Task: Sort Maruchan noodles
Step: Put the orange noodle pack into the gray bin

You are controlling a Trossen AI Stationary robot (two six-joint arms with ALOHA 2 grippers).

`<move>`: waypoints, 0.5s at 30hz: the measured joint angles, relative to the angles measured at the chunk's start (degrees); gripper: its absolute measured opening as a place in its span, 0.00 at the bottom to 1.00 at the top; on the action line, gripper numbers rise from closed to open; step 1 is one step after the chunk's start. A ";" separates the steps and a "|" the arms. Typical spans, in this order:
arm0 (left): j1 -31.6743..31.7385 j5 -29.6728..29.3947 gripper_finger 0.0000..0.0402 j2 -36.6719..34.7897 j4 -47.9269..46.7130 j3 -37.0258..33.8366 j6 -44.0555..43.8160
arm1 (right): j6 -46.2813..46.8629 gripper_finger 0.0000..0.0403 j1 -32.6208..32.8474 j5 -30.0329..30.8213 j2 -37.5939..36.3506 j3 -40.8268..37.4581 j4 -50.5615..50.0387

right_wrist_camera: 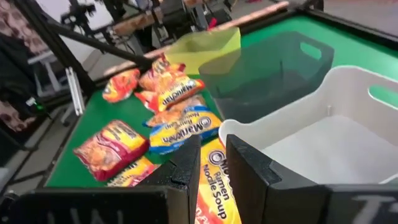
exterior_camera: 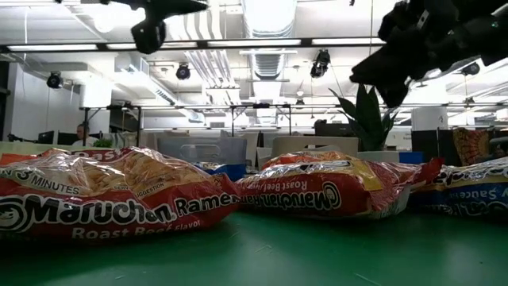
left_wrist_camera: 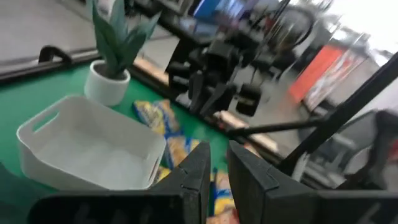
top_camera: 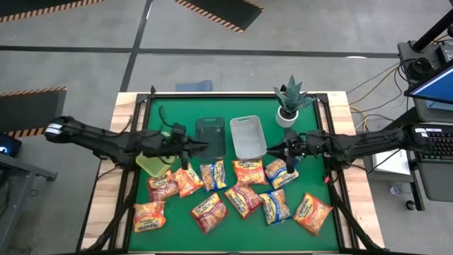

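Several Maruchan noodle packets lie flat on the near half of the green table: red ones, orange ones and blue-and-yellow ones. My left gripper hovers above the table near the dark bin, pointing toward the table's right. My right gripper hovers by the white bin, pointing toward the left. Each wrist view shows its own gripper, left and right, shut to a narrow slit with nothing in it.
A yellow-green bin stands under my left arm, left of the dark bin. A potted plant stands at the far right. Black rails frame the table, with wooden strips along both sides.
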 joint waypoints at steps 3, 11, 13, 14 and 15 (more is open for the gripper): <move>0.00 1.22 0.09 4.61 -2.24 3.75 2.58 | 0.00 0.17 0.00 0.00 3.07 0.75 0.20; -0.02 12.47 0.09 15.00 -6.04 14.80 17.60 | 0.00 0.17 0.00 -0.04 11.84 4.20 0.08; -0.02 13.46 0.09 17.25 -7.23 17.66 21.35 | 0.00 0.17 0.00 -0.07 13.88 5.24 -0.15; -0.02 13.60 0.09 18.17 -7.94 18.84 23.22 | 0.00 0.17 0.00 -0.08 15.12 6.02 0.06; -0.02 13.59 0.09 19.05 -8.71 19.87 25.04 | 0.00 0.17 0.00 -0.09 16.16 6.72 0.15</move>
